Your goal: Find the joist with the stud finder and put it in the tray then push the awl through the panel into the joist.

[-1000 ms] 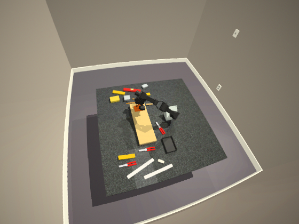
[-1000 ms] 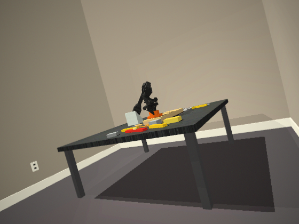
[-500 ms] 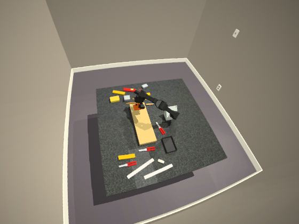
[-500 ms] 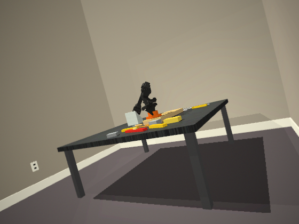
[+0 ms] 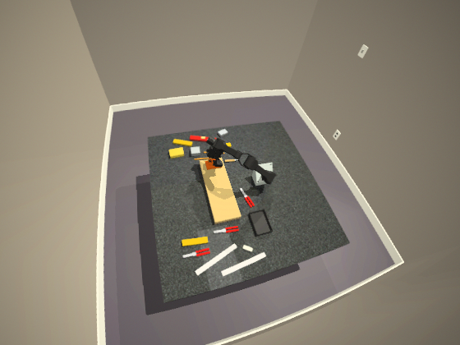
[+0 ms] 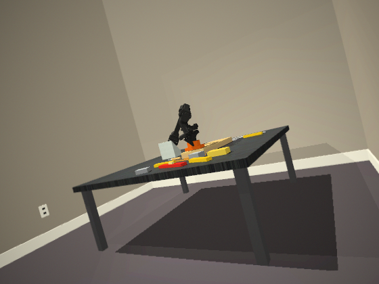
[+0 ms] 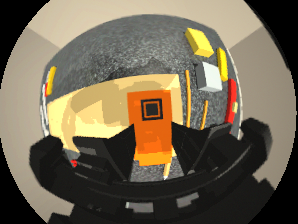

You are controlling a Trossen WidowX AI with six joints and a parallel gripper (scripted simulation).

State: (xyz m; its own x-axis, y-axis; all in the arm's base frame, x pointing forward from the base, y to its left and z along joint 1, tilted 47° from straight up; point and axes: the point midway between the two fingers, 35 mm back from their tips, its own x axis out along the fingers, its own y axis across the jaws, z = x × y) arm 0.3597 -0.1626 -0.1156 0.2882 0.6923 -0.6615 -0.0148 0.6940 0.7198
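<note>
The orange stud finder (image 5: 210,165) (image 6: 195,147) (image 7: 150,140) is at the far end of the pale wooden floor panel (image 5: 227,206) (image 6: 221,143) (image 7: 59,120). Its face shows a dark square inside a black outline. My gripper (image 5: 213,160) (image 6: 193,143) (image 7: 150,123) is shut on it from above. It looks flat on the panel or just over it; contact is hard to tell. The awl (image 5: 230,160), with a tan handle and thin metal tip, lies beside the panel's far right corner in the top view. The black tray (image 5: 259,223) stands right of the panel's near end and is empty. The joist is hidden.
Red-handled tools (image 5: 249,200) (image 5: 232,229) lie near the tray and panel. Thin orange sticks (image 5: 201,158) (image 7: 188,100) lie past the panel's far end, with yellow, grey and red blocks beyond. A pale angular block (image 6: 169,151) stands by the arm. White strips (image 5: 244,264) lie near the front.
</note>
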